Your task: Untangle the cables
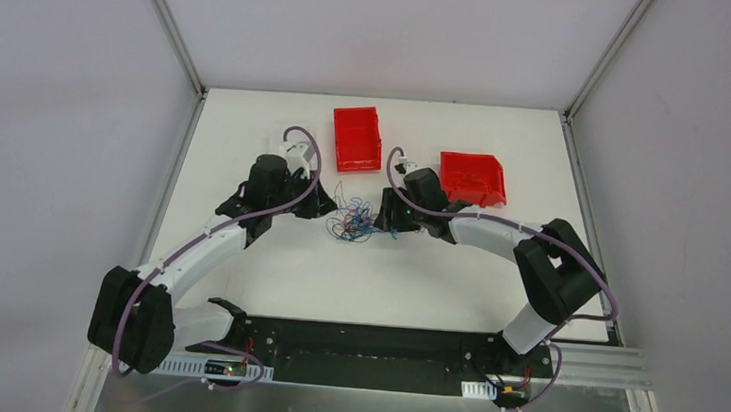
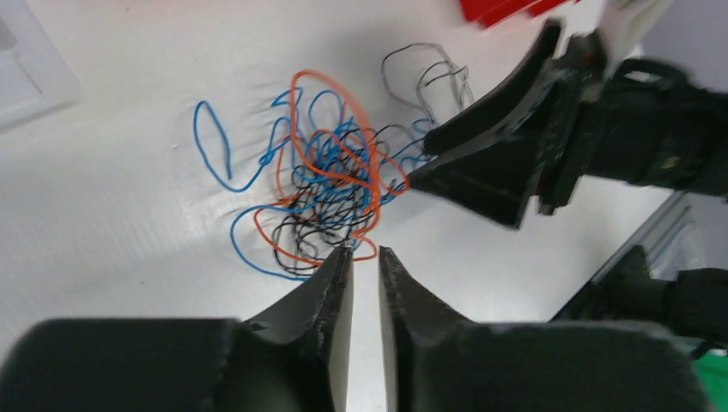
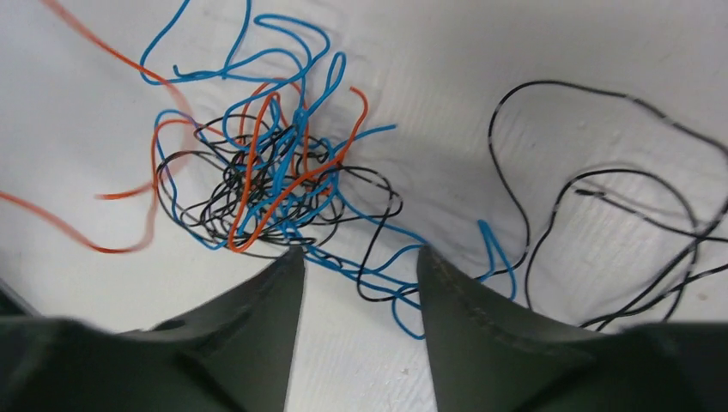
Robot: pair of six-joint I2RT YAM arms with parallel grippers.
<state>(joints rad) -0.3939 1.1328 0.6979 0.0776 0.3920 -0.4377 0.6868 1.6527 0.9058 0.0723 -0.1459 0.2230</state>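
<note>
- We see a white table [image 1: 273, 277] that carries everything, closed in by pale walls on three sides.
- The left arm [image 1: 199, 249] and the right arm [image 1: 502, 234] bend in from the near edge toward each other and meet from either side at the middle of the table.
- A red bin [image 1: 357, 138] stands at the far edge, just beyond the meeting point. A second red bin [image 1: 473, 179] sits to its right, close behind the right arm's wrist.
- The left gripper [image 2: 365, 251] is well above the table with its jaws a narrow slit apart. Its tips point toward the near edge of the tangle, and we see no wire pinched in the slit.
- The right gripper [image 3: 360, 253] has its jaws spread wide. They are released and clamp nothing, though blue wire runs across the gap between them on the table.
- The cables [image 1: 353, 220] lie on the table between the two grippers as one knot of blue, orange and black wire, densest at its centre.
- A blue loop [image 2: 212, 144] trails out of the knot on the side away from the right gripper.
- A loose black strand [image 3: 601, 176] curls off beside the knot, flat on the table.
</note>
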